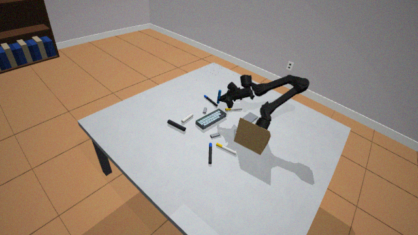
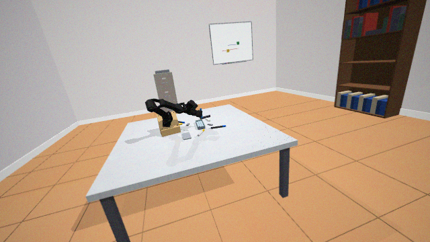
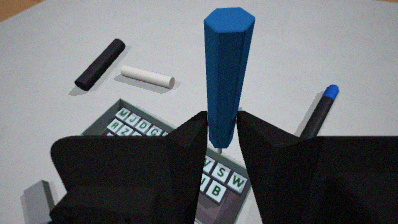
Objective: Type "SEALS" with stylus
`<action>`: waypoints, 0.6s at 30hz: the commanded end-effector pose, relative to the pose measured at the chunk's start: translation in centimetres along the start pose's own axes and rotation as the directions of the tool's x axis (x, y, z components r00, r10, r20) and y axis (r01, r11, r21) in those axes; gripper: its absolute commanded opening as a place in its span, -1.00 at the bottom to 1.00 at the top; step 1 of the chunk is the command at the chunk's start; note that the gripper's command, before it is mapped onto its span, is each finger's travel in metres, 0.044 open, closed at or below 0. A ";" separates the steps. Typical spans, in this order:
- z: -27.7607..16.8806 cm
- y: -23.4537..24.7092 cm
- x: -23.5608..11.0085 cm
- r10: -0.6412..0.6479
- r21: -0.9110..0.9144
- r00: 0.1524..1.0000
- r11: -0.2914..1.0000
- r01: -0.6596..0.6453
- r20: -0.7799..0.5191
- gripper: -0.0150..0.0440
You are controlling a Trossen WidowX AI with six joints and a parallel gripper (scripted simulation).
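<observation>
My gripper (image 1: 219, 99) (image 2: 201, 114) (image 3: 222, 117) is shut on the blue six-sided stylus (image 1: 219, 94) (image 3: 229, 65), which points down. The keyboard (image 1: 211, 119) (image 2: 200, 124) (image 3: 215, 210) lies on the desk, with pale keys in a dark green frame. The stylus is raised near the keyboard's far end in the top view. In the wrist view its thin tip (image 3: 219, 150) shows against the keyboard's edge, above the S key (image 3: 221, 171). The W key (image 3: 237, 181) and B key (image 3: 216, 190) also show. The fingers hide the middle keys.
A black cylinder (image 1: 176, 125) (image 3: 100, 65) and a white cylinder (image 1: 187, 117) (image 3: 147, 77) lie beside the keyboard. A blue-capped black marker (image 1: 210, 100) (image 3: 319, 112) lies by the gripper. A yellow-tipped marker (image 1: 234, 109), a grey block (image 1: 215, 135) and a brown box (image 1: 251, 135) stand nearby.
</observation>
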State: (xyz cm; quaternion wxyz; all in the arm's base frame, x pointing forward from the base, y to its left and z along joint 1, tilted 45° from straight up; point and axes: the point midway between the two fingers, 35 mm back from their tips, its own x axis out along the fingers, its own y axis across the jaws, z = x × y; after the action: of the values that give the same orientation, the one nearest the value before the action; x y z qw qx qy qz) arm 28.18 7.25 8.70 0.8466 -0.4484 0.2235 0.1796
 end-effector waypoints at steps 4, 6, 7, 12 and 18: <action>-0.5 -0.1 0.2 -0.007 0.007 1.000 1.000 0.007 0.001 -0.49; -0.9 -0.1 0.4 -0.008 0.007 1.000 1.000 0.008 0.001 -0.49; -1.1 -0.1 0.5 -0.008 0.007 1.000 1.000 0.008 0.001 -0.49; -1.7 -0.1 0.9 -0.008 0.006 1.000 1.000 0.008 0.001 -0.49; -3.1 -0.1 1.5 -0.009 0.006 1.000 1.000 0.009 0.001 -0.49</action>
State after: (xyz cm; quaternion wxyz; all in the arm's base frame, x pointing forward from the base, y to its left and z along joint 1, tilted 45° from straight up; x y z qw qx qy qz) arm 28.88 4.95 6.80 0.8502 -0.4453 0.2230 0.1709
